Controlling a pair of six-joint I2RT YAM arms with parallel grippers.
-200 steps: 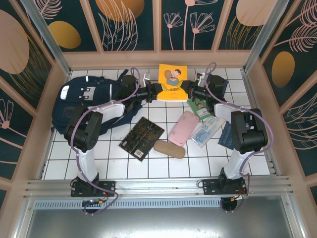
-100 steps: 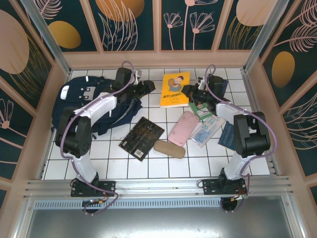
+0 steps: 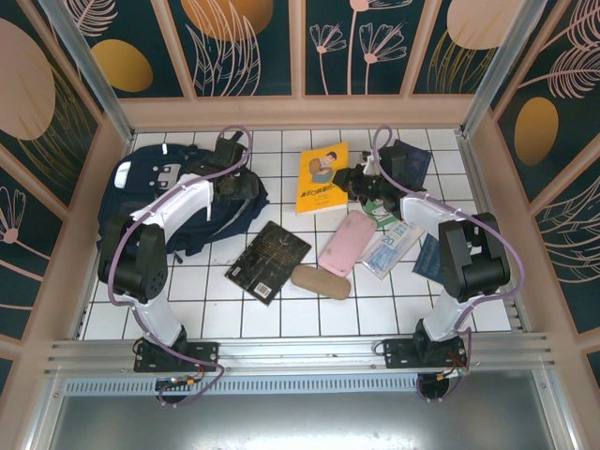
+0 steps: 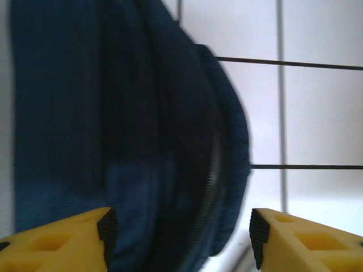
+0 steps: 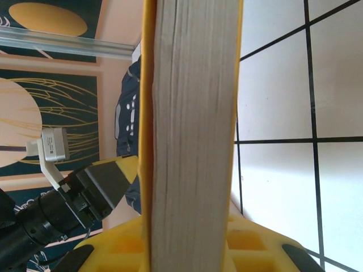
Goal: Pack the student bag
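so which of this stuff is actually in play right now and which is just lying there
In play: student bag, yellow book gripped by right hand, open left hand at the bag.
Lying about: black book, pink case, tan case.

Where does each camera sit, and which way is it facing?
Top external: above, behind the bases, looking down at the table; left arm, right arm.
Left wrist: left arm, facing the student bag; open left gripper.
Right wrist: right arm, facing along the yellow book; right gripper clamping it.
Shared: all three show the student bag.
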